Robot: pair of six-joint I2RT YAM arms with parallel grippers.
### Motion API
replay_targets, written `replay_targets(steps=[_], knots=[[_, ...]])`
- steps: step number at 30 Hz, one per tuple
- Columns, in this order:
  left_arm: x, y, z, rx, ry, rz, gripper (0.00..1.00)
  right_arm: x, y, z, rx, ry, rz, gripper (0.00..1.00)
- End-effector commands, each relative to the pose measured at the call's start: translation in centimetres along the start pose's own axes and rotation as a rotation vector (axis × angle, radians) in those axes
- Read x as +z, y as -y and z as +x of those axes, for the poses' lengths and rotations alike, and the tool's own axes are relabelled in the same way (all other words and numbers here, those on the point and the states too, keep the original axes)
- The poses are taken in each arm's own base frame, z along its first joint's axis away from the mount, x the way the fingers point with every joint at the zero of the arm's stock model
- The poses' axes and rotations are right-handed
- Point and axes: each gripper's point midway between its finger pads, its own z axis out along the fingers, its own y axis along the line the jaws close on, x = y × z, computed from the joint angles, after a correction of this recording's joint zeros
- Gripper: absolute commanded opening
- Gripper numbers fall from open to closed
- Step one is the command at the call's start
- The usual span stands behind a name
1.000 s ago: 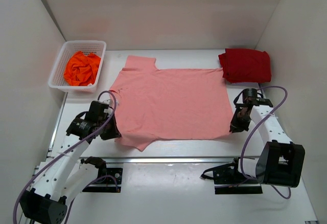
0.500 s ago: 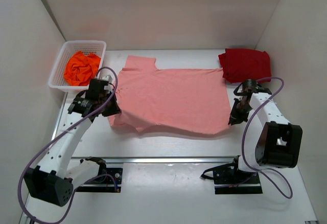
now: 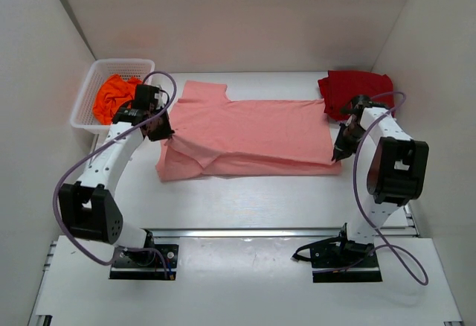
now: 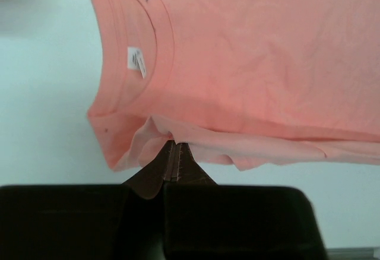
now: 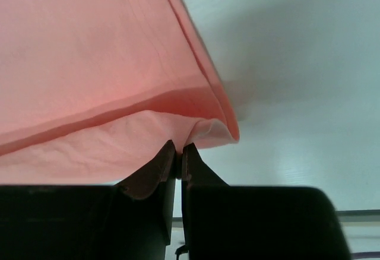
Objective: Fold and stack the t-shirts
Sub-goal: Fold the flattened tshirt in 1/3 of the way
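Both arms have swung out from their bases toward the far side of the table (image 3: 245, 207), taking the near edge of the salmon-pink t-shirt (image 3: 260, 121) with them. A second ago that shirt lay spread flat; now its near part is doubled over the rest, and the cloth covers a shallower band across the middle of the table.

The left tool (image 3: 168, 135) is pressed together and pinches the shirt's edge on the left side. In its wrist view the collar with a small white label (image 4: 136, 62) lies just beyond the pinched fold. The right tool (image 3: 336, 155) is likewise pressed together, pinching the hem corner on the right, with the cloth bunched over its tips.

The dark red t-shirt (image 3: 358, 94) sits folded at the far right corner, where it was before, close to the right arm. The bright orange t-shirt (image 3: 115, 97) lies crumpled in the white basket (image 3: 123, 62) at the far left, unchanged.
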Motion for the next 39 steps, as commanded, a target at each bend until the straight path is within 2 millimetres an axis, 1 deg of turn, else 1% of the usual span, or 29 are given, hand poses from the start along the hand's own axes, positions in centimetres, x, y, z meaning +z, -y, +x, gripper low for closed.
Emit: replay_targets(steps=[1, 5, 7, 8, 9, 10, 11, 12, 13, 15, 16, 17, 18, 19, 21, 22, 23, 24, 25, 26, 27, 28, 30, 32, 33, 34, 36, 37, 39], knots=[[0.5, -0.2, -3.7, 0.027, 0.112, -0.017, 0.00, -0.3, -0.8, -2.6, -0.014, 0.033, -0.005, 0.00], [2.9, -0.6, -4.6, 0.031, 0.090, -0.044, 0.00, 0.5, -1.9, -4.7, -0.029, 0.031, 0.000, 0.00], [3.9, -0.5, -4.5, 0.038, 0.076, -0.045, 0.00, 0.7, -2.2, -5.6, -0.032, 0.034, 0.005, 0.00], [4.9, -0.3, -5.2, 0.021, 0.079, -0.027, 0.25, 0.8, -2.5, -6.8, -0.014, 0.042, 0.015, 0.06], [5.3, 0.0, -5.3, 0.018, 0.080, -0.023, 0.44, 0.7, -2.7, -7.1, -0.024, 0.050, 0.013, 0.11], [5.2, 0.2, -5.9, 0.012, 0.097, -0.021, 0.48, 0.7, -2.8, -7.3, -0.014, 0.061, 0.017, 0.21], [5.2, 0.3, -6.3, 0.006, 0.103, -0.014, 0.51, 0.2, -2.9, -8.0, -0.005, 0.094, 0.028, 0.27], [5.2, 0.1, -6.8, 0.001, 0.112, -0.022, 0.53, -0.2, -2.9, -8.5, -0.008, 0.130, 0.044, 0.28], [4.9, 0.3, -7.0, 0.010, 0.118, -0.020, 0.53, -0.4, -3.2, -8.2, -0.021, 0.136, 0.055, 0.32], [4.6, 0.1, -7.0, 0.007, 0.119, -0.021, 0.54, -1.2, -2.8, -8.6, -0.025, 0.201, 0.107, 0.36], [4.3, 0.2, -6.4, 0.017, 0.120, -0.019, 0.54, -1.5, -3.1, -8.5, -0.036, 0.218, 0.106, 0.40], [4.6, 0.0, -5.5, 0.011, 0.108, -0.015, 0.54, -1.5, -3.0, -8.1, -0.039, 0.233, 0.114, 0.43], [4.6, -0.4, -4.3, 0.006, 0.088, -0.018, 0.54, -1.6, -2.8, -7.7, -0.042, 0.241, 0.117, 0.43], [4.6, -0.3, -3.8, 0.006, 0.086, -0.012, 0.53, -1.8, -3.0, -7.5, -0.047, 0.249, 0.110, 0.43], [4.7, -0.9, -1.2, 0.010, 0.053, -0.016, 0.53, -1.2, -2.5, -6.3, -0.045, 0.237, 0.134, 0.44], [4.7, -1.0, -0.6, 0.012, 0.048, -0.019, 0.53, -1.5, -2.3, -6.2, -0.049, 0.259, 0.158, 0.48], [5.1, -1.2, 0.9, 0.021, 0.019, -0.018, 0.52, -1.1, -1.9, -5.5, -0.046, 0.249, 0.185, 0.50], [5.4, -1.7, 2.4, 0.017, -0.004, -0.027, 0.53, -0.9, -1.0, -4.9, -0.038, 0.243, 0.230, 0.60], [5.5, -1.7, 3.3, 0.020, -0.018, -0.026, 0.52, -1.2, -1.2, -5.5, -0.030, 0.277, 0.229, 0.60], [5.8, -1.7, 4.5, 0.029, -0.036, -0.025, 0.52, -1.3, -1.1, -5.4, -0.043, 0.284, 0.227, 0.64], [6.3, -1.9, 5.6, 0.031, -0.052, -0.033, 0.52, -1.0, -1.5, -5.3, -0.049, 0.286, 0.196, 0.73], [6.6, -1.9, 6.6, 0.037, -0.077, -0.044, 0.52, -0.7, -1.8, -5.0, -0.057, 0.278, 0.177, 0.76], [7.4, -1.8, 7.8, 0.060, -0.097, -0.059, 0.52, 0.2, -3.2, -4.9, -0.095, 0.280, 0.133, 0.75], [8.2, -1.5, 8.3, 0.068, -0.107, -0.072, 0.52, 1.4, -4.1, -4.8, -0.118, 0.278, 0.108, 0.72], [8.8, -1.5, 8.5, 0.066, -0.113, -0.080, 0.51, 2.1, -4.8, -4.6, -0.125, 0.270, 0.078, 0.58], [9.3, -1.6, 8.7, 0.072, -0.120, -0.094, 0.51, 2.9, -5.7, -4.5, -0.150, 0.262, 0.052, 0.48], [10.1, -1.9, 9.4, 0.075, -0.137, -0.110, 0.51, 4.1, -6.2, -4.0, -0.127, 0.231, 0.034, 0.02], [10.5, -1.7, 9.6, 0.083, -0.153, -0.105, 0.49, 4.5, -6.4, -3.6, -0.127, 0.206, 0.024, 0.00], [10.7, -1.9, 10.9, 0.093, -0.206, -0.115, 0.47, 5.4, -5.8, -1.8, -0.094, 0.136, 0.061, 0.00]])
